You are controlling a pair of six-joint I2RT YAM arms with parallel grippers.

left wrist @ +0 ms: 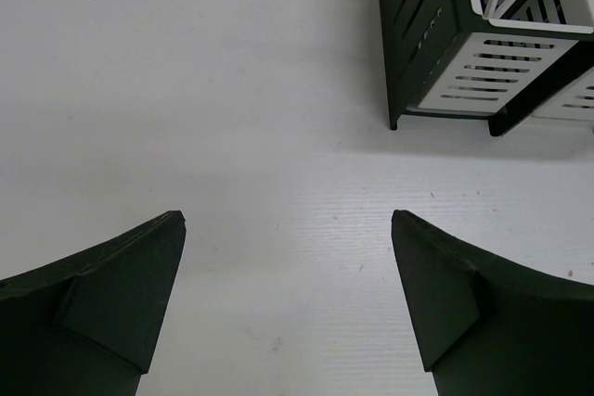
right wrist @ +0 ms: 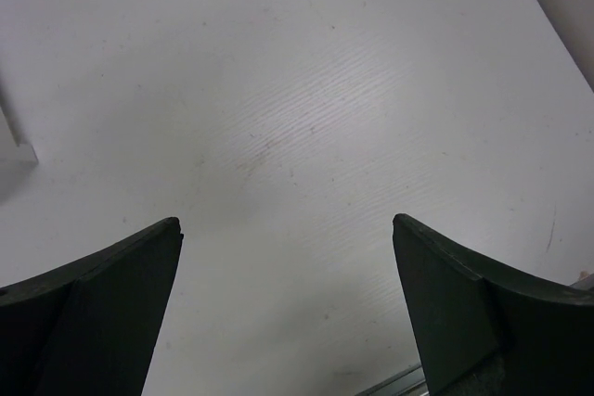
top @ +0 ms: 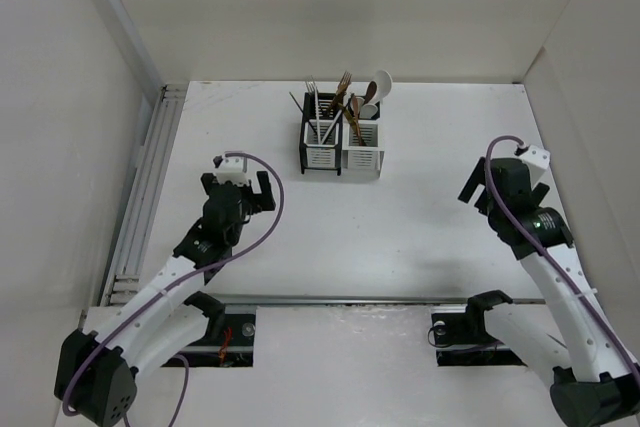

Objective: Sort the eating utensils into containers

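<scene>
The black holder and the white holder stand side by side at the back middle of the table. Forks and thin chopsticks stand in the black one, brown and white spoons in the white one. No utensil lies on the table in view. My left gripper is open and empty, left of and nearer than the holders. The left wrist view shows its gripper over bare table, with the black holder at upper right. My right gripper is open and empty at the right; it is over bare table.
White walls enclose the table on the left, back and right. A metal rail runs along the left edge. A strip runs across the near edge, also seen in the right wrist view.
</scene>
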